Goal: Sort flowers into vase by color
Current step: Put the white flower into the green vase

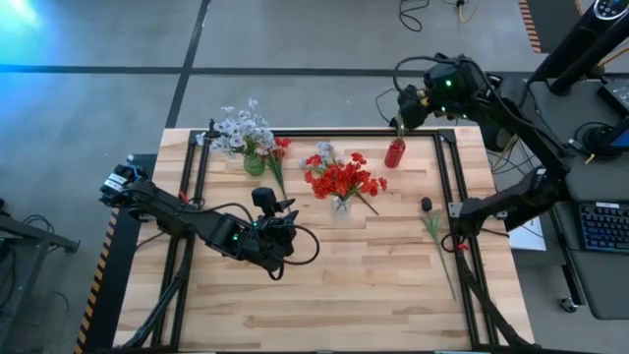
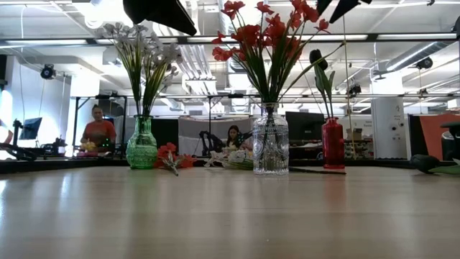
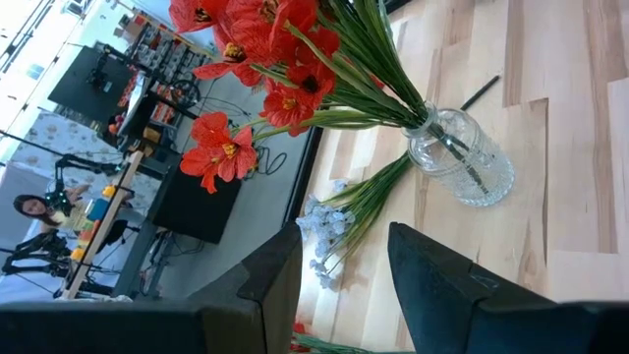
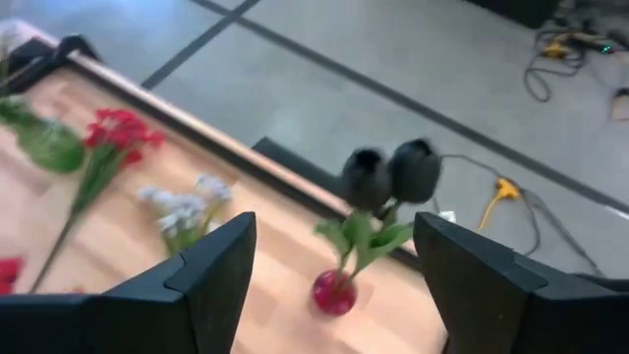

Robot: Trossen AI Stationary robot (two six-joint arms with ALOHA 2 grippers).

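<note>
A red vase [image 1: 395, 153] [image 4: 334, 292] stands near the table's far edge with two dark blossoms [image 4: 393, 172] upright in it. My right gripper [image 1: 403, 116] [image 4: 334, 226] hangs open above them, clear of them. A clear vase [image 1: 340, 205] [image 3: 462, 157] holds red flowers [image 1: 342, 179] at mid-table. A green vase [image 1: 254, 163] [image 2: 141, 144] holds pale white-lavender sprays [image 1: 239, 128]. Lying flat on the table are a red flower [image 1: 280, 157], a pale spray [image 1: 322, 152] [image 3: 324, 231] and a dark flower [image 1: 428, 205]. My left gripper [image 1: 273, 204] [image 3: 339, 265] is open, left of the clear vase.
Black frame rails [image 1: 447, 187] run along the table's left and right sides. The near half of the wooden table [image 1: 354, 295] is bare. Beyond the far edge, cables [image 4: 511, 187] lie on the floor. People [image 2: 97, 129] sit in the room behind.
</note>
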